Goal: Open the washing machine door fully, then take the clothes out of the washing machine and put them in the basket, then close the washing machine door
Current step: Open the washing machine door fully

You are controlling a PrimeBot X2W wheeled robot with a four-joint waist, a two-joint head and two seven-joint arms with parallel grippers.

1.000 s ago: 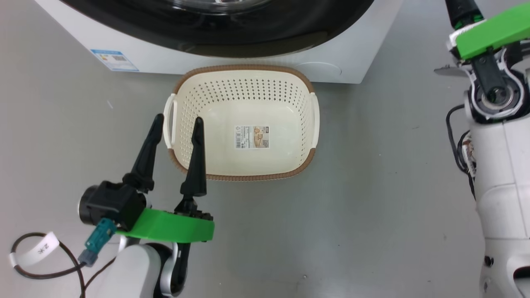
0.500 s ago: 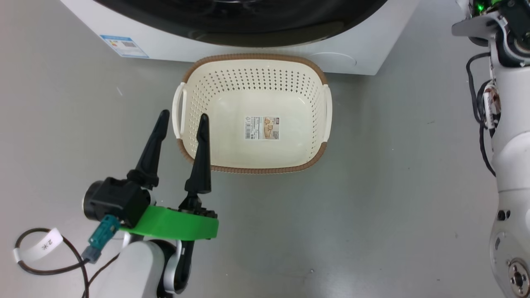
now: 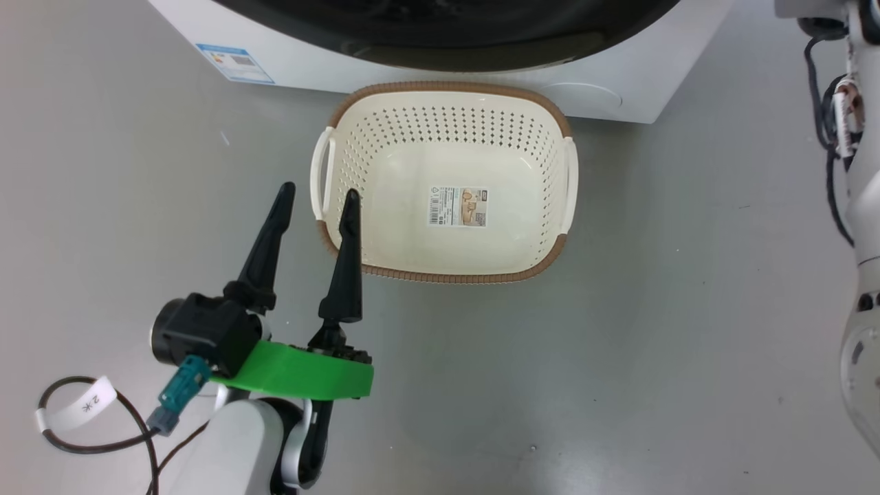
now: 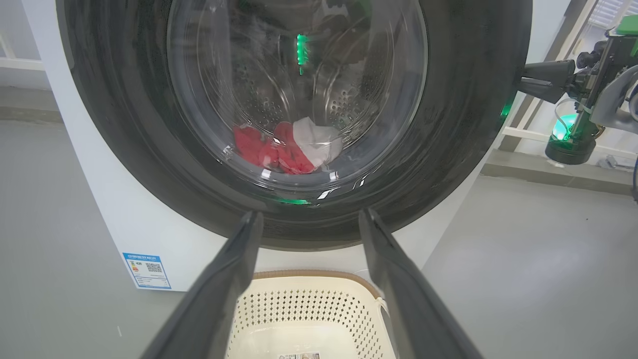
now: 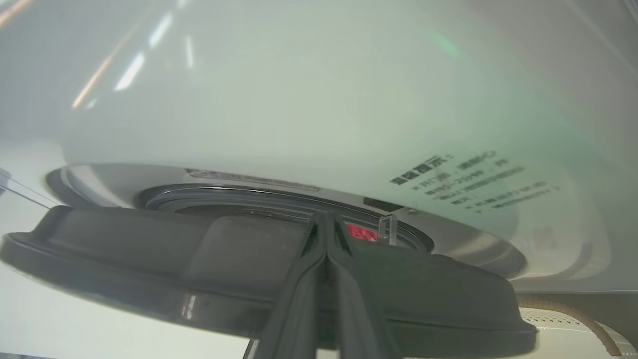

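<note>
**Left gripper**, nearest: two long dark fingers spread wide and empty, near the left handle of the basket. The basket is cream perforated plastic with a brown woven-look rim and a paper label on its floor. It stands empty just in front of the washing machine, a smooth white cabinet.

**Right gripper**: fingers pressed together and holding nothing, tips set at the edge of the washing machine door. The door's glossy black rim stands a narrow gap off the cabinet.

Behind the domed glass, the clothes, soft red and white fabric, lie low in the perforated steel drum.

Step in hand, as judged: opening the door. The next move calls for swinging the rim fully wide, clear of the basket.
</note>
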